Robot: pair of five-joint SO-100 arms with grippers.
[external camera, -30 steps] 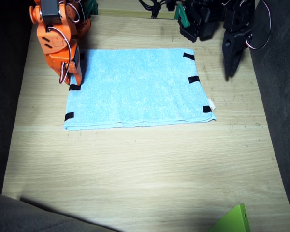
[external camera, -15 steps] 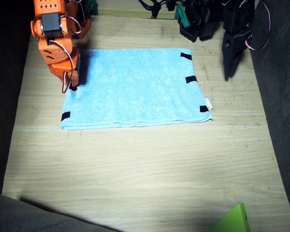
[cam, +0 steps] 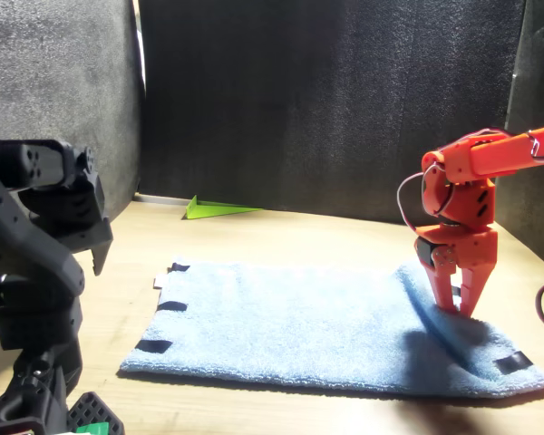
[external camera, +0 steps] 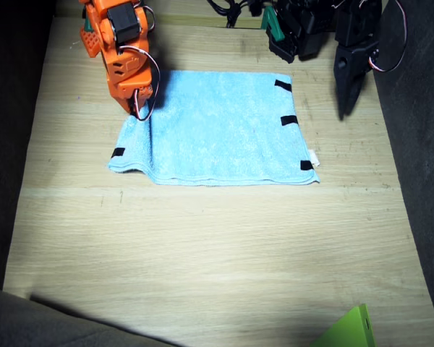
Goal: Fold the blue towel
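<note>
The blue towel [external camera: 224, 130] lies flat on the wooden table, with black strips along its two short edges and a small white tag [external camera: 315, 157] at one corner. My orange right gripper [external camera: 139, 110] points straight down at the middle of the towel's short edge and is shut on the cloth there. A raised wrinkle runs from it towards the near corner. In the front view, the right gripper [cam: 460, 306] has its narrow fingers pressed into the towel [cam: 299, 326]. My black left gripper [external camera: 343, 90] hangs shut above bare table, beyond the towel's other short edge.
A green wedge-shaped piece [external camera: 351, 329] lies at the table's near corner, also seen as the green wedge [cam: 218, 210] by the dark wall. Black panels enclose the table. Cables and black hardware [external camera: 296, 29] crowd the far edge by the left arm.
The right gripper has moved inward and towards the far edge, dragging the towel's short edge with it. That edge now bunches and wrinkles. The left arm has not moved.
</note>
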